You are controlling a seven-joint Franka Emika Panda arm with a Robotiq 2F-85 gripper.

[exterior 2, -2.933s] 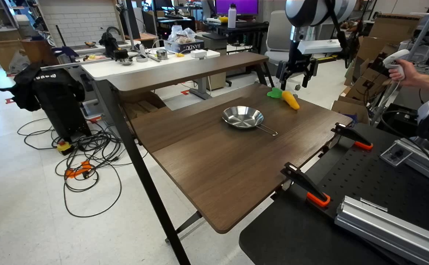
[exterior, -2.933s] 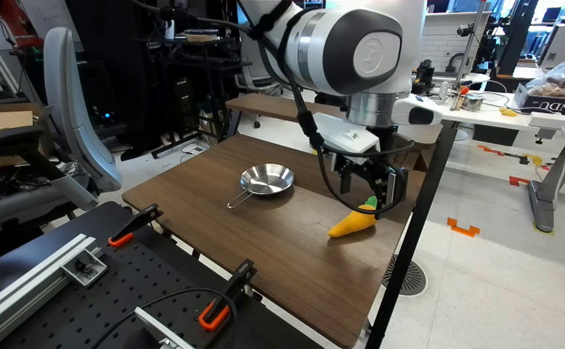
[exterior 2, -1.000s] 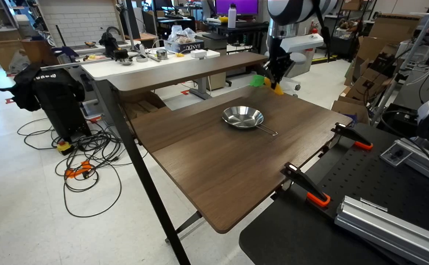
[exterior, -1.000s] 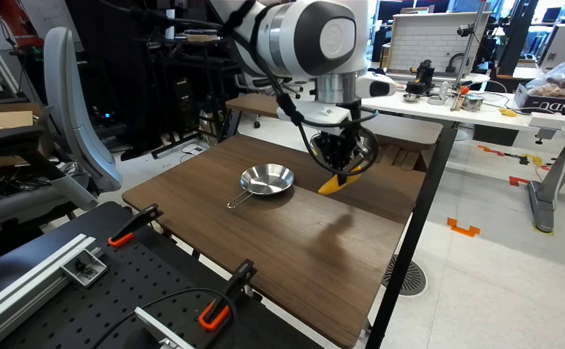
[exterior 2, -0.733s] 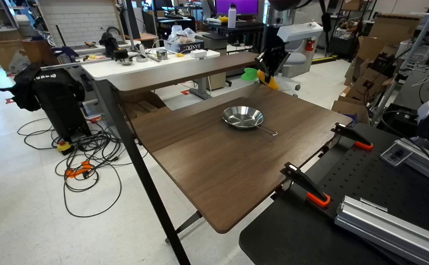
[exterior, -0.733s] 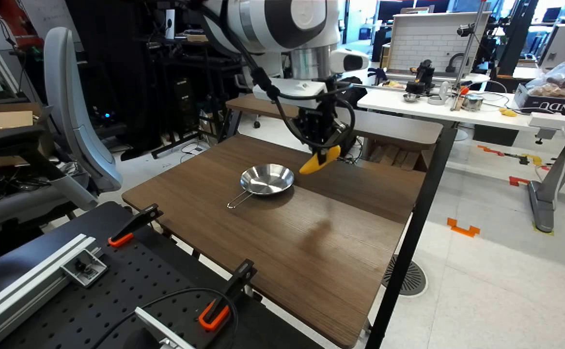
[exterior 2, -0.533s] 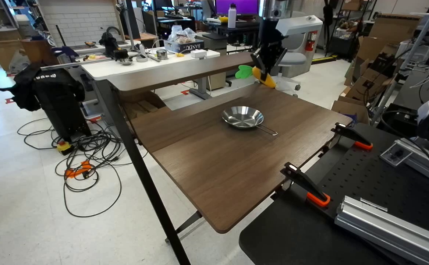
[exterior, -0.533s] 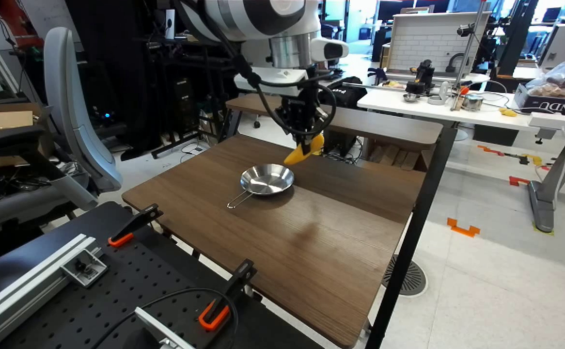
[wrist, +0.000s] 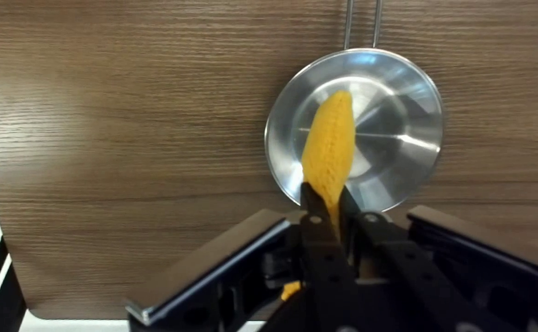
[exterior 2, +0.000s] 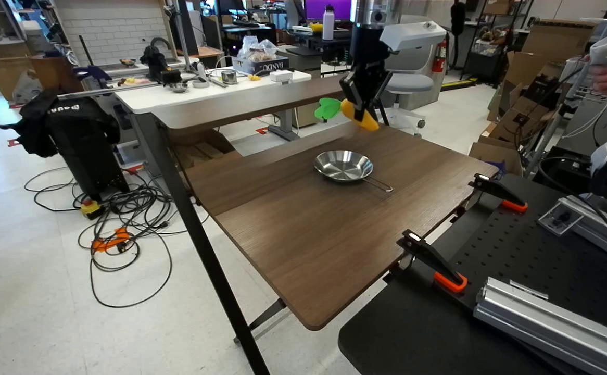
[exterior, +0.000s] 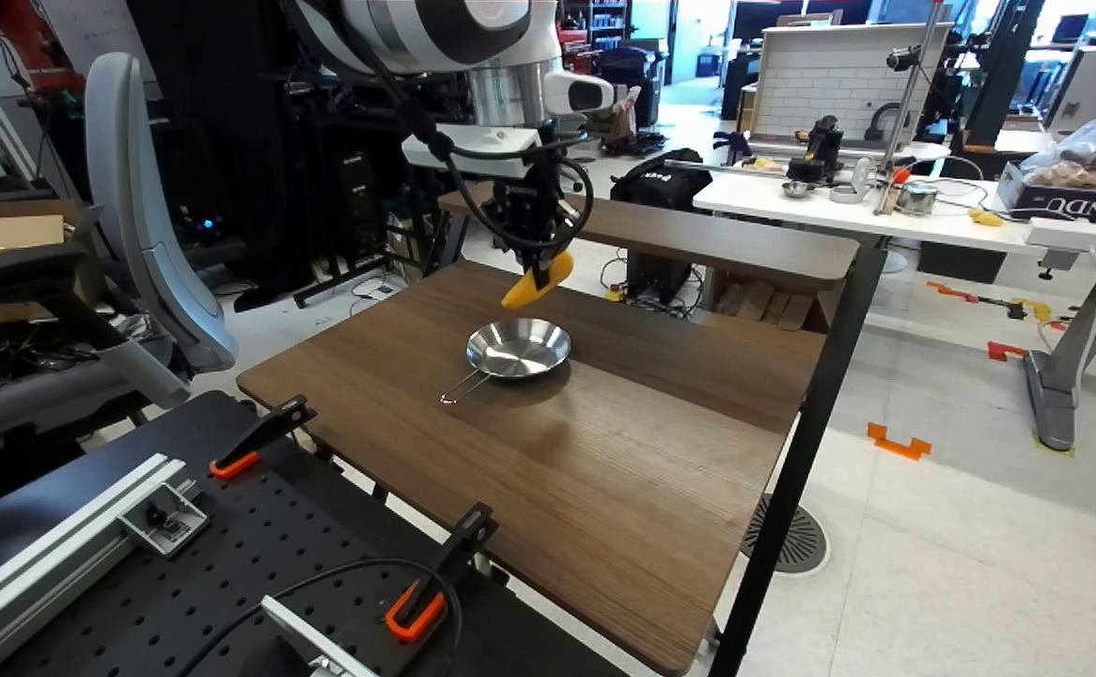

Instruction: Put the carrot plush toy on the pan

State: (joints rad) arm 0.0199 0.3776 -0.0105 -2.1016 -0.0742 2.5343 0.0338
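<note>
The carrot plush toy [exterior: 562, 267] hangs above the table, pinched at its middle, with my gripper [exterior: 540, 273] shut on it. Its green leafy end [exterior 2: 328, 108] sticks out to one side in an exterior view, while the wrist view leaves that end hidden. Seen from the wrist, the yellow-orange tip of the carrot [wrist: 329, 138] overlaps the silver pan [wrist: 389, 133], pointing toward the handle side. The round shallow pan [exterior 2: 343, 165] rests on the table, and nothing lies in it. A height gap separates toy and pan [exterior: 518, 350] in both exterior views.
The brown table [exterior: 604, 508] carries the pan, whose wire handle [exterior 2: 379, 183] points toward the black perforated bench [exterior 2: 553, 260]. Two black clamps with orange pads, one clamp [exterior: 445, 574] nearer the camera, grip that bench's edge. A raised brown shelf [exterior: 698, 235] runs along the far side.
Earlier the carrot lay on the table beneath the open gripper. The gripper has since shut on it, lifted it and carried it toward the pan. The pan has stayed in place.
</note>
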